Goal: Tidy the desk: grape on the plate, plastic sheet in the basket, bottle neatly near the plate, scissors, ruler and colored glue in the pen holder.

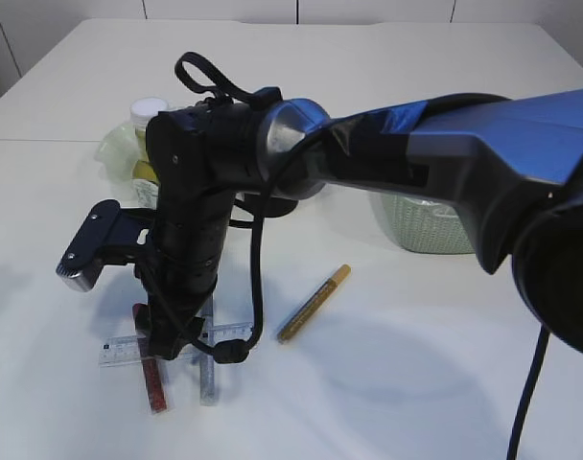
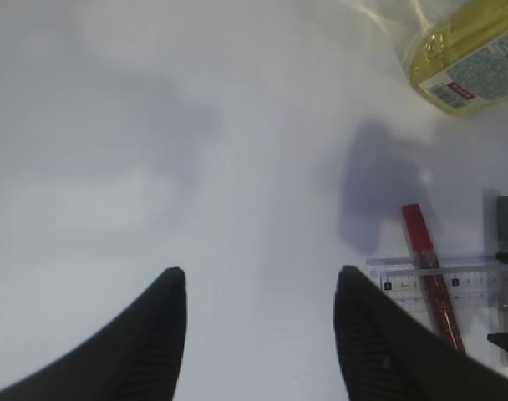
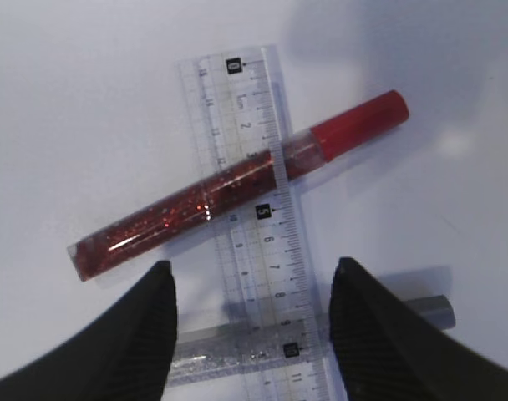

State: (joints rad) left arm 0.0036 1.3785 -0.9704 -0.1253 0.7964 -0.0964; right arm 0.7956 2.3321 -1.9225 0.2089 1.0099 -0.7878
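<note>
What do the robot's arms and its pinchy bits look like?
The big arm is blue and black with a shiny silver joint. A black cable loops down beside it, and a camera block sticks out sideways. Each tool, right and left, has two black, rounded fingers with ribbed insides.

Under the right claw, the clear ruler overlies red glue and silver glue; bare surface lies open leftward.
</note>
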